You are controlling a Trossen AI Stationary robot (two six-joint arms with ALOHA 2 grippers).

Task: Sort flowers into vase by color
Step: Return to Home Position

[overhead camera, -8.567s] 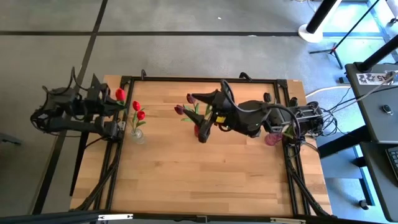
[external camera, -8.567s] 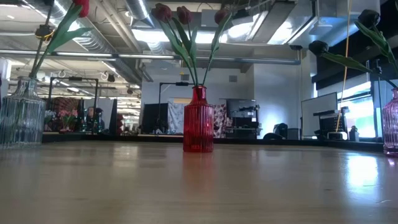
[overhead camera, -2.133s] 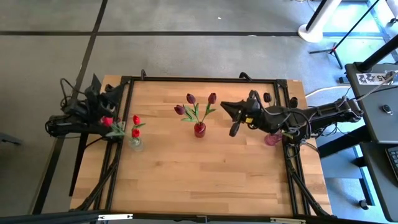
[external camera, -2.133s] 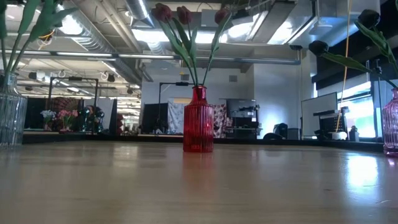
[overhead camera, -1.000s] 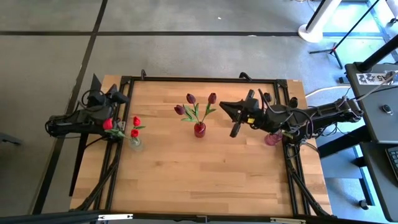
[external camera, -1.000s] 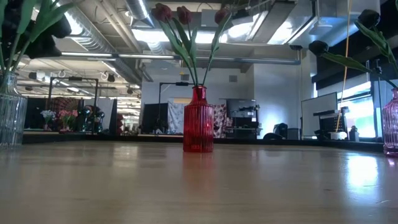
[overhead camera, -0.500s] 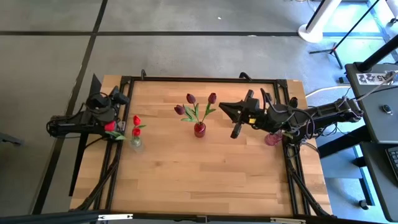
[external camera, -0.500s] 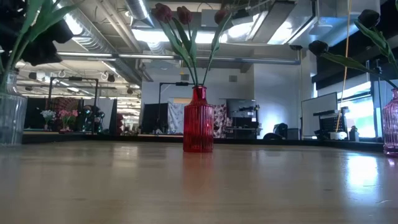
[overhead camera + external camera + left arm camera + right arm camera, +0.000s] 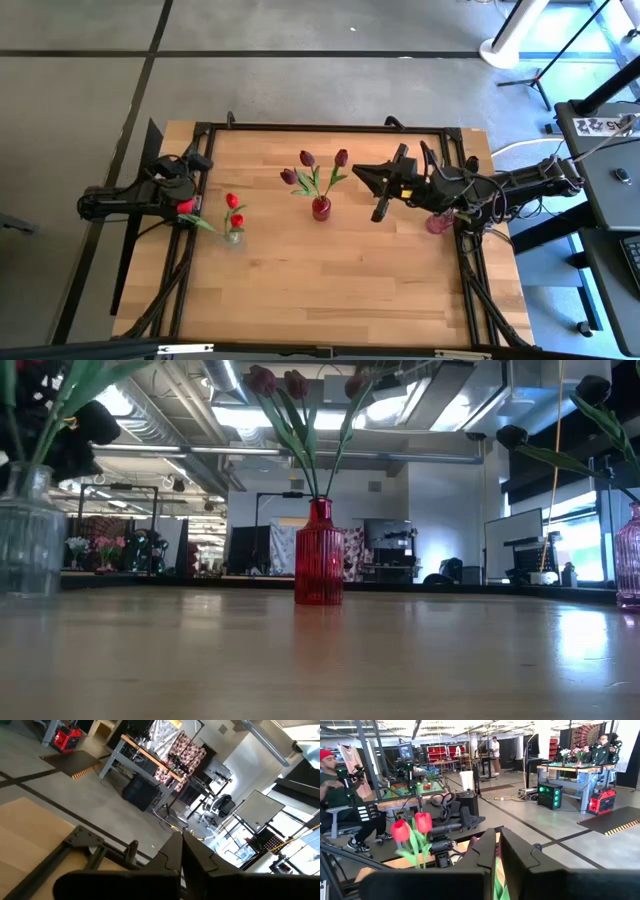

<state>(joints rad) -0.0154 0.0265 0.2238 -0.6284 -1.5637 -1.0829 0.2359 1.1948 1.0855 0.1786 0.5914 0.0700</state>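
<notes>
Tulips stand sorted, as far as I can see. Three maroon-purple artificial tulips are in the red ribbed glass vase in the middle of the wooden table. Bright red artificial tulips are in the clear ribbed glass vase towards my left side.

One more red tulip head hangs out sideways. Its stem runs from the clear vase straight towards my left forearm, and the head is just beside it or touching it; I cannot tell which.

My left gripper sits at the table's left edge, fingers pressed together on nothing. My right gripper hovers just beside the red vase, on its right, fingers closed to a slit and empty.

For folding home, I judge the left arm is the one to watch: it is nearest, and that stem points right at it.
</notes>
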